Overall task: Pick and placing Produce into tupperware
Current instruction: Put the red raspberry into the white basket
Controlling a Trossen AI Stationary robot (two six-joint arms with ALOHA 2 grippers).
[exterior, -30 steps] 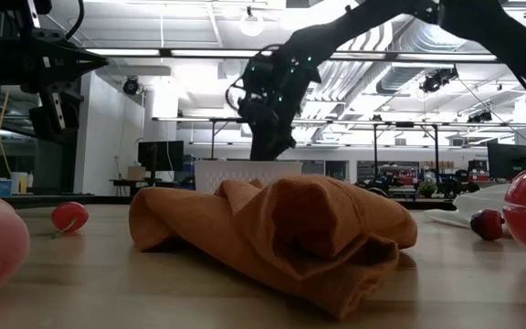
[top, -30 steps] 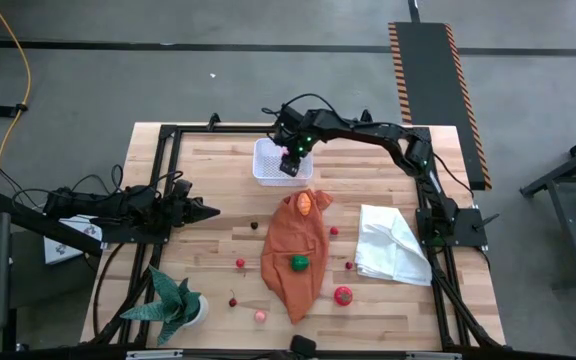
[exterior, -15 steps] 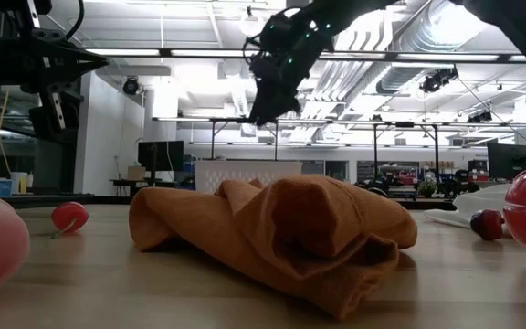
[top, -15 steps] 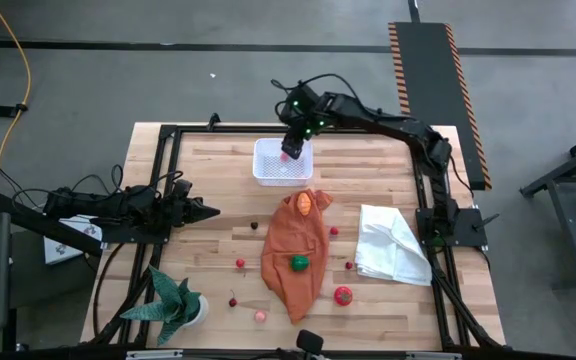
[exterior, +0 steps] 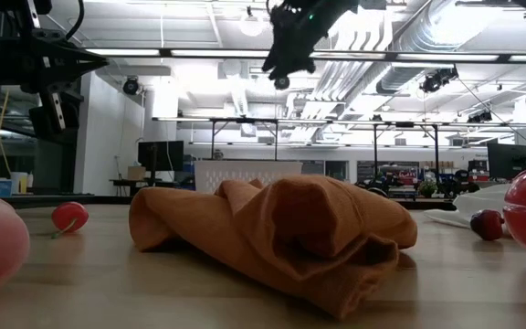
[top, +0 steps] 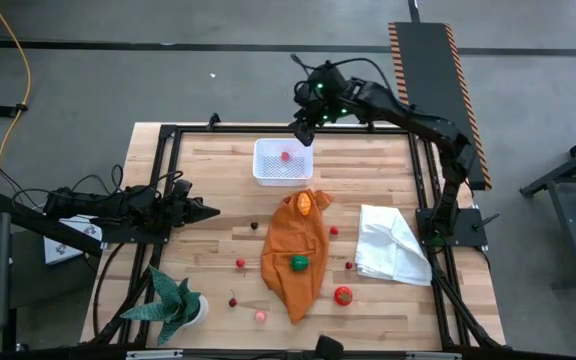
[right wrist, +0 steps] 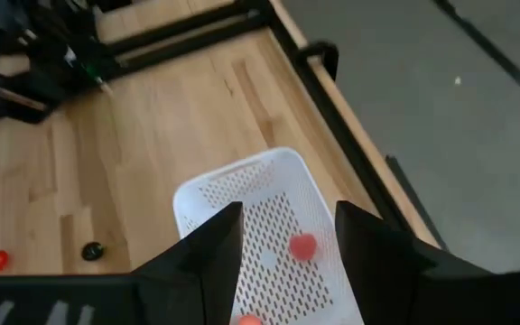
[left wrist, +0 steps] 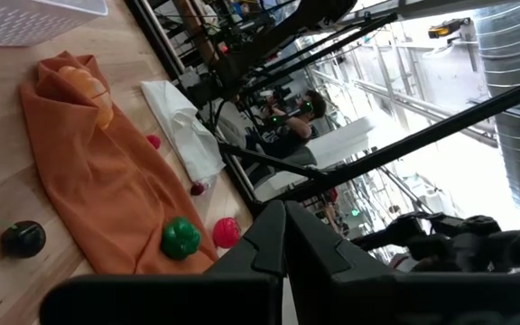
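Observation:
The white tub (top: 283,163) stands near the table's far edge, with a red piece (top: 285,155) inside; the right wrist view shows this piece (right wrist: 302,246) on the tub's dotted base (right wrist: 260,226). My right gripper (top: 303,128) hangs open and empty, high above the tub's far right corner (exterior: 281,78). More produce lies around: an orange piece (top: 306,202) and a green one (top: 299,262) on the orange cloth, a red tomato (top: 343,294), small red ones (top: 240,263), dark cherries (top: 254,225) and a pink piece (top: 260,316). My left gripper (top: 208,211) waits shut at the table's left side.
The crumpled orange cloth (top: 294,250) lies mid-table and a white cloth (top: 390,245) to its right. A green spiky potted plant (top: 176,300) stands at the near left corner. Black frame rails (top: 168,150) run along the table's edges. Bare wood shows left of the tub.
My right gripper has risen from down in the tub to high above it and drawn back toward the table's far right. A red piece stays on the tub's base. The left arm has kept still.

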